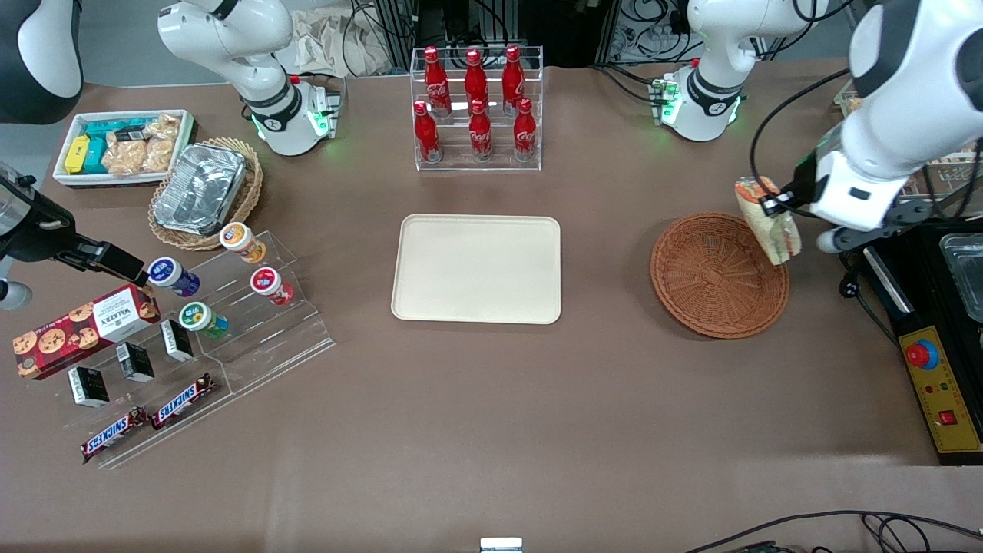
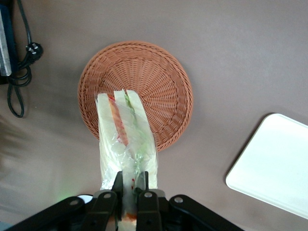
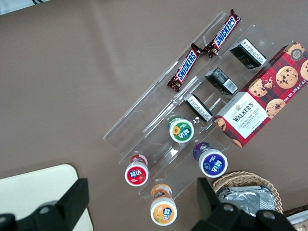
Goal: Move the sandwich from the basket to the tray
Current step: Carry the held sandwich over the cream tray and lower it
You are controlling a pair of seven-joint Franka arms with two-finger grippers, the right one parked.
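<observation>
— Brown worktop (image 1: 491,430) all round, matte and plain. Where is the sandwich (image 1: 768,223)?

— Clamped in the jaws of the left arm's gripper (image 2: 129,185), lifted clear of the basket (image 1: 710,280). The jaws grip one narrow end of the wrapped wedge, pressed in on the clear wrap, and the rest of it hangs down from them. The wrist view shows the cut face: pale bread, with an orange-red strip and a green one between the slices.

— And the basket, relative to the jaws?

— Below them. The free end of the sandwich overlaps the reddish-brown wicker rim in both views, the one on the working arm's side. No contact between the two can be made out.

— The tray (image 1: 476,267)?

— Well apart from the jaws, toward the parked arm's end, flat on the worktop, nothing on it. In the wrist view only two rounded corners show.

— Anything farther out?

— A clear rack of red cola bottles (image 1: 476,107) stands farther from the front camera than the tray. Much farther from the jaws, a clear stepped stand (image 1: 253,322) carries small pots, with two Snickers bars (image 1: 150,418) at its low edge.
</observation>
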